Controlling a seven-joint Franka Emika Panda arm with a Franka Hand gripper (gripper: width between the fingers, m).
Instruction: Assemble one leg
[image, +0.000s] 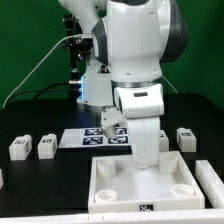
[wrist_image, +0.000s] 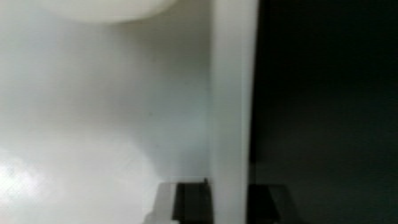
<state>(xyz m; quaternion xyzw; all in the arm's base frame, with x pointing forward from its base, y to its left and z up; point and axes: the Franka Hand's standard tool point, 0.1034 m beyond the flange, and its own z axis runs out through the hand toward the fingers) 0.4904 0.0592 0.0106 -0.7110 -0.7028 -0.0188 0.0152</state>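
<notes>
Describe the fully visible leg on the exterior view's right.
Find the big white tray nearest the camera. Behind its corner on the exterior view's right lies the leg, a small tagged white block. Another leg stands beside it, partly hidden behind the gripper; two other legs sit paired opposite.

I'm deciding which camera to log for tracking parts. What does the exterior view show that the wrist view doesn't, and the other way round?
Exterior view only: small white plastic tagged leg blocks on the black table, the flat white marker board, the white robot arm, and the large white square tray-like piece. Wrist view only: a blurred close-up of a white upright edge against darkness, with dark fingers of the tool. Shared: white plastic near the tool, probably the same tray piece; only the wrist view shows that the tool is nearly closed.
</notes>
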